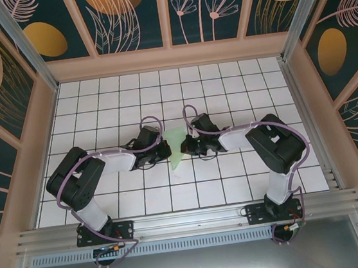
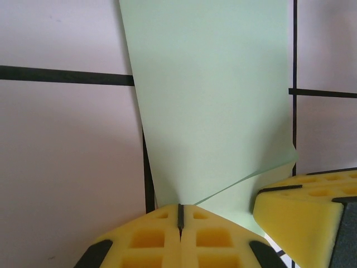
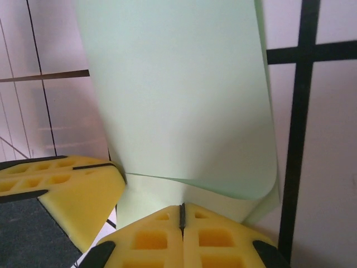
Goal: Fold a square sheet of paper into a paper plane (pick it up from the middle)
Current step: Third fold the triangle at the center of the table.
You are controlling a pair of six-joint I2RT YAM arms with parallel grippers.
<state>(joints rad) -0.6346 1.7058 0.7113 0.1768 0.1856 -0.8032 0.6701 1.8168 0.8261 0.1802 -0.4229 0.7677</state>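
The square sheet of paper (image 1: 175,148), pale mint green, is folded over on itself and tapers toward the near side, between the two grippers at the table's middle. My left gripper (image 1: 166,150) is shut on its left side. In the left wrist view the yellow fingertips (image 2: 167,223) meet and the paper (image 2: 212,100) fans out from the pinch, with a loose flap to the right. My right gripper (image 1: 184,147) is shut on the opposite side. In the right wrist view the upper layer of the sheet (image 3: 178,95) curls over just beyond my closed gripper (image 3: 181,212).
The white gridded table (image 1: 116,96) is walled on three sides by patterned panels (image 1: 127,17). The two grippers sit almost tip to tip; the right one's yellow finger (image 2: 307,212) appears in the left wrist view, the left one's (image 3: 56,190) in the right wrist view.
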